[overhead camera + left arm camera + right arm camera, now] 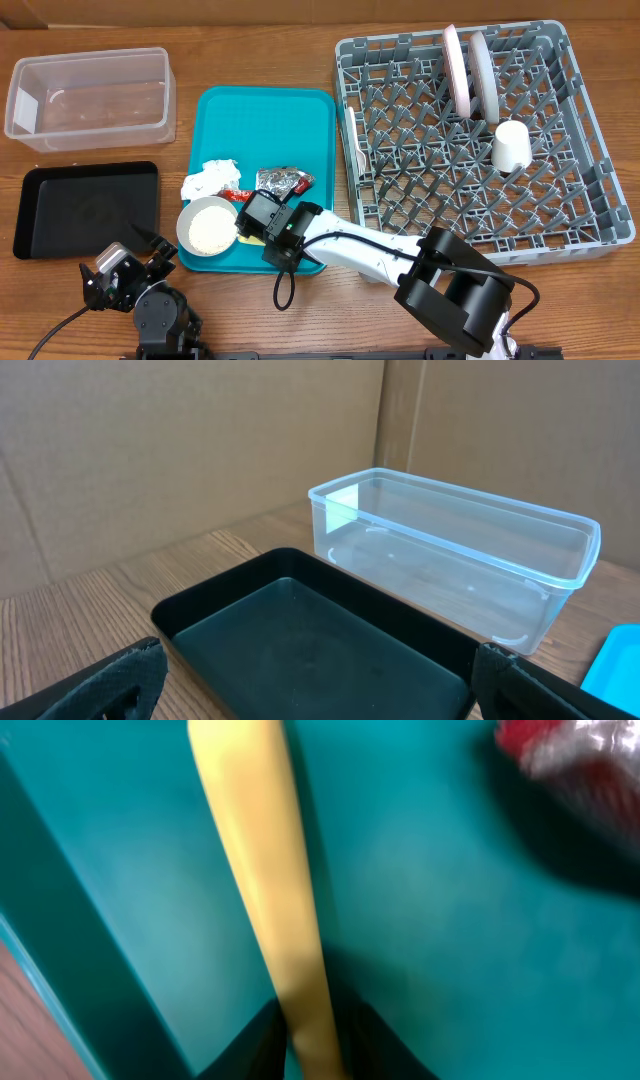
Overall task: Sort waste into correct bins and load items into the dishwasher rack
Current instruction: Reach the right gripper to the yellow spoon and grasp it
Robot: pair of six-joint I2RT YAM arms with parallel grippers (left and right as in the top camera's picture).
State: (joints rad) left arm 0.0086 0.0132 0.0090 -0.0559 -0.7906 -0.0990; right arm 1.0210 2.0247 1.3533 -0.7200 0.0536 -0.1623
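Note:
My right gripper (256, 216) is low over the teal tray (300, 120), and its dark fingers (250, 1050) are open on both sides of the pale yellow spoon (265, 890) handle. Beside it are the pale bowl (209, 225) with white grains, the crumpled white napkin (210, 178), the red wrapper (236, 194) and the foil ball (284, 180). Two plates (460, 68) stand upright in the grey rack (590, 180), with the white cup (511, 145) beside them and the white fork (357, 150) at the rack's left edge. My left gripper (128, 255) hangs open over the black tray (310, 640), nothing between its fingers.
The clear tub (90, 92) stands behind the black tray (85, 205) at the far left; both look empty. The red wrapper (530, 740) and foil (590, 760) blur at the top right of the right wrist view. The teal tray's corner (615, 665) shows beside the tub (450, 550).

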